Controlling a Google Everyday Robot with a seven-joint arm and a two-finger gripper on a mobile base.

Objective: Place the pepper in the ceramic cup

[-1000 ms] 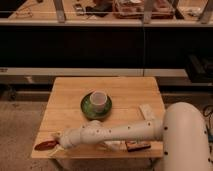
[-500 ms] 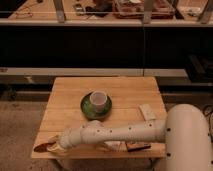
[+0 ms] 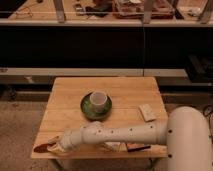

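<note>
The pepper (image 3: 42, 147) is a small dark red-brown chili lying at the front left corner of the wooden table (image 3: 125, 90). My gripper (image 3: 54, 145) is at the end of the white arm that reaches in from the lower right. It is down at table level, with its tip right against the pepper's right end. The ceramic cup (image 3: 98, 100) is white and stands upright on a dark green plate (image 3: 86, 110) near the table's middle, well behind and to the right of the gripper.
A small light rectangular box (image 3: 146, 112) lies on the right side of the table. A dark flat object (image 3: 138, 147) lies near the front edge, under my arm. A dark counter with glass panels runs behind the table.
My arm has stayed at about the same height over the table's front edge. The gripper stays at the pepper, which has hardly shifted. The cup and plate have not moved.
</note>
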